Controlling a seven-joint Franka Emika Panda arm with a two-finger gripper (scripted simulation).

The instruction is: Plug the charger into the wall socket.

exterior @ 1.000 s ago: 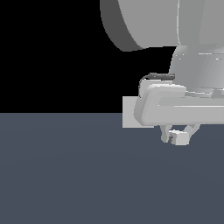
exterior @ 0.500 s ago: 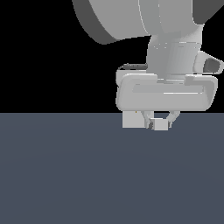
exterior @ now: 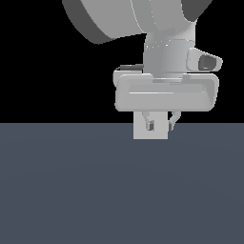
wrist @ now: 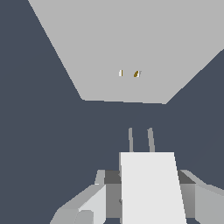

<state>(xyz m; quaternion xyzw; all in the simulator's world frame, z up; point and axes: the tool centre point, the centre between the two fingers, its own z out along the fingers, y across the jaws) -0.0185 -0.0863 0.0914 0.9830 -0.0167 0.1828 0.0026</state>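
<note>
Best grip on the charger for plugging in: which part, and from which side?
Grip the charger across the block's two flat side faces, coming from its rear end, opposite the prongs. That leaves the prongs free and pointing at the socket. The wrist view shows the jaws flanking it this way.

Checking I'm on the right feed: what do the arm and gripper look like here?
A light-grey, rounded arm with darker grey shaded patches, ending in a wide, flat, pale-grey hand body. The gripper has two short grey fingers with dark inner pads. No cables or markings show.
</note>
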